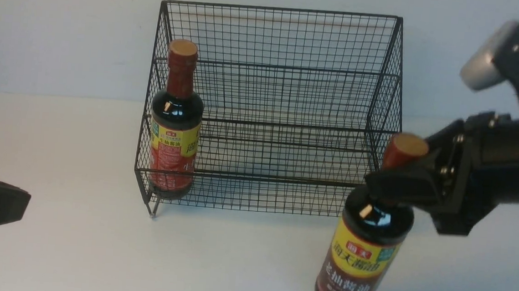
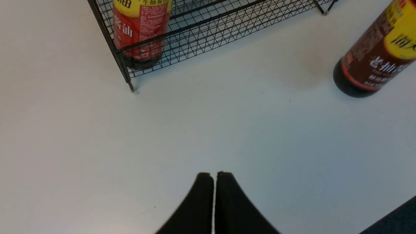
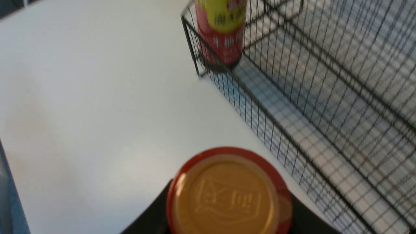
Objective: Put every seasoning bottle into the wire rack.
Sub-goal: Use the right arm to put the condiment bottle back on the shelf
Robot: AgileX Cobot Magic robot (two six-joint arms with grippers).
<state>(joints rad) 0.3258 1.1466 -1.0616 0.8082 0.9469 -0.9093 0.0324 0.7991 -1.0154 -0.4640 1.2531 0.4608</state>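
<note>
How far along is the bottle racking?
Done: the red-label soy-sauce bottle stands upright in the front left corner of the wire rack. In hand: the right end effector sits around the neck of the brown-label soy-sauce bottle, which is held tilted just off the table outside the rack's front right corner. Remaining: lift it into the rack. The left end effector is shut, idle.

Left bottle (image 1: 175,126) stands in rack (image 1: 261,178), right bottle (image 1: 363,258) before it.
</note>
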